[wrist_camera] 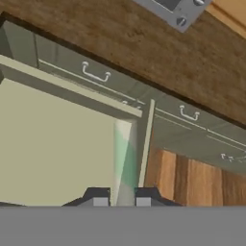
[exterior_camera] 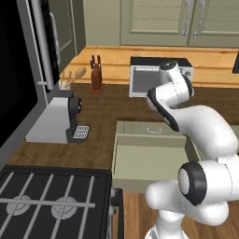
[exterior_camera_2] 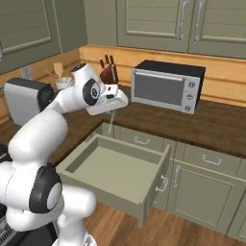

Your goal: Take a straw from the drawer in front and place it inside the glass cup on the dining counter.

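Straw (exterior_camera_2: pixel 110 121) hangs pinched in tool (exterior_camera_2: pixel 111 111) above drawer (exterior_camera_2: pixel 113 168).

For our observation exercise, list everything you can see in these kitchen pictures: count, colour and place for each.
Thin pale straw: one, whitish, hanging from the end effector above the drawer.
Wide sage-green drawer: one, pale inside, pulled open.
Boxy microwave: one, black and grey, on the brown worktop.
Wooden knife block: one, reddish brown, by the wall.
Coffee machine: one, grey, left on the worktop.
Stove: one, black, lower left.
End effector: one, white, shut on the straw.
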### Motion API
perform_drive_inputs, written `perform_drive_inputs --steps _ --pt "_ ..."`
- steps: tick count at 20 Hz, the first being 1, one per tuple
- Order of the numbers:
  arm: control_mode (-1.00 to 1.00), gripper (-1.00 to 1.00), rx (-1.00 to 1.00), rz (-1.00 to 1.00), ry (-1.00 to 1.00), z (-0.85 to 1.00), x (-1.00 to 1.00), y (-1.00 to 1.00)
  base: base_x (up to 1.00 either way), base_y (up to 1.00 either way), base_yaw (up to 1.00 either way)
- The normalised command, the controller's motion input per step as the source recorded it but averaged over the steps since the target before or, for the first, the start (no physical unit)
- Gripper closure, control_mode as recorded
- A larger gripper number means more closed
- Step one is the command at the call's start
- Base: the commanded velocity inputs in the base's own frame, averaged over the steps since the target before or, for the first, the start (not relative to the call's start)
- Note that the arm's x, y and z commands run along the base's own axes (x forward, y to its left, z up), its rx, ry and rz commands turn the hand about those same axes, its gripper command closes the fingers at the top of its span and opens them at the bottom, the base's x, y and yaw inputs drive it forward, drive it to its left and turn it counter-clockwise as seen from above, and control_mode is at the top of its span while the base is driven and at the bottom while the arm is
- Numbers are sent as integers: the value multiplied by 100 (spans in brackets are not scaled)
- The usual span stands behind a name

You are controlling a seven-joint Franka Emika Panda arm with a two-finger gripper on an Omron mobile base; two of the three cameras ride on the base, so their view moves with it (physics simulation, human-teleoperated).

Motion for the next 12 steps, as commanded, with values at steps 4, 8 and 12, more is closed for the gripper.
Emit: perform_drive_inputs --steps 4,8,12 --pt "-100 100 5 0 -30 25 -61 0 0 0 0" --pt "-100 100 4 -6 -13 12 -11 4 0 0 0" --pt "-100 100 0 -6 -4 1 -3 1 0 0 0"
